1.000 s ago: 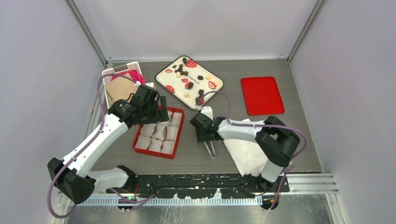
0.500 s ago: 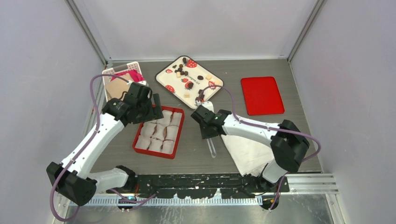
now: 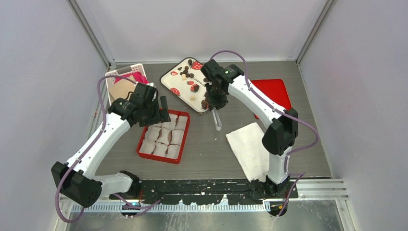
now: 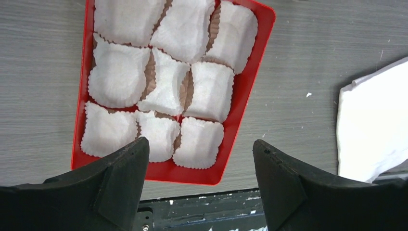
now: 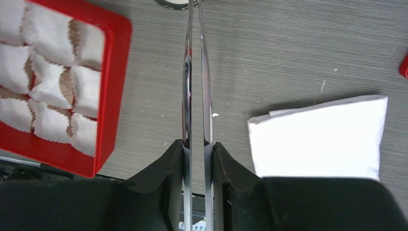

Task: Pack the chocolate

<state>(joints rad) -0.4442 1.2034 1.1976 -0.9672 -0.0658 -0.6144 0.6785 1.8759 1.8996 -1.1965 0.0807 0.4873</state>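
The chocolate (image 3: 188, 73) lies as several small dark and pale pieces on a white tray printed with strawberries (image 3: 174, 73) at the back centre. My right gripper (image 3: 212, 102) is over the tray's near right edge, shut on a pair of metal tongs (image 3: 217, 119). In the right wrist view the tongs (image 5: 195, 72) run straight out between my fingers (image 5: 197, 144), their arms almost together. My left gripper (image 3: 155, 109) hangs open and empty over the far end of the red box (image 3: 185, 139) of white paper cups (image 3: 163, 135). The left wrist view shows the open gripper (image 4: 199, 144) above the cups (image 4: 168, 89). No chocolate shows in the wrist views.
A red lid (image 3: 272, 100) lies at the back right, partly behind my right arm. A white napkin (image 3: 250, 150) lies at the front right, also in the right wrist view (image 5: 322, 139). A white basket (image 3: 124, 83) stands at the back left.
My right arm has swung from the table's front centre to the tray's near edge, carrying the tongs. My left gripper has shifted slightly left over the box.
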